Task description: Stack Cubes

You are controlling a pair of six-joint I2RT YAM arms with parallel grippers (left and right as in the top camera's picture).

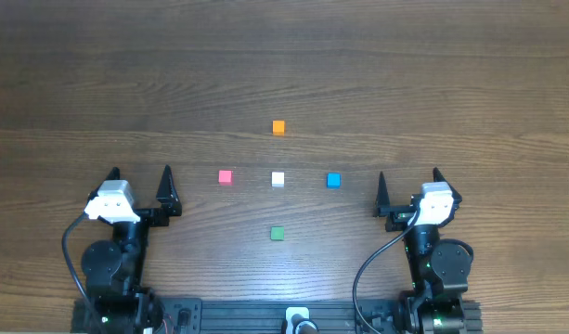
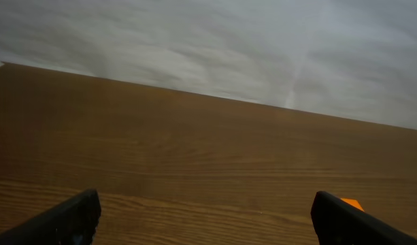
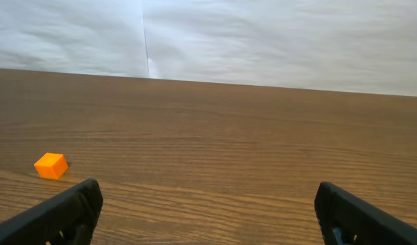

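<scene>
While both arms sit low by the six o'clock edge of the wooden table [image 1: 451, 74], five small cubes lie in a cross between them, all apart from one another. Taking the white cube [image 1: 278, 179] as the dial's centre, the orange cube [image 1: 278, 127] lies at twelve o'clock, the blue cube [image 1: 333, 180] at three, the green cube [image 1: 278, 234] at six and the pink cube [image 1: 226, 176] at nine. Each rests flat on the wood, none on another. The left gripper [image 1: 140, 176] hangs at nine o'clock, beyond the pink cube, its jaws spread wide and grasping nothing. The right gripper [image 1: 408, 181] hangs at three o'clock, beyond the blue cube, likewise released. In the left wrist view the orange cube [image 2: 352, 203] peeks out beside one finger. In the right wrist view the orange cube [image 3: 51, 165] lies on the wood well ahead of the fingers.
</scene>
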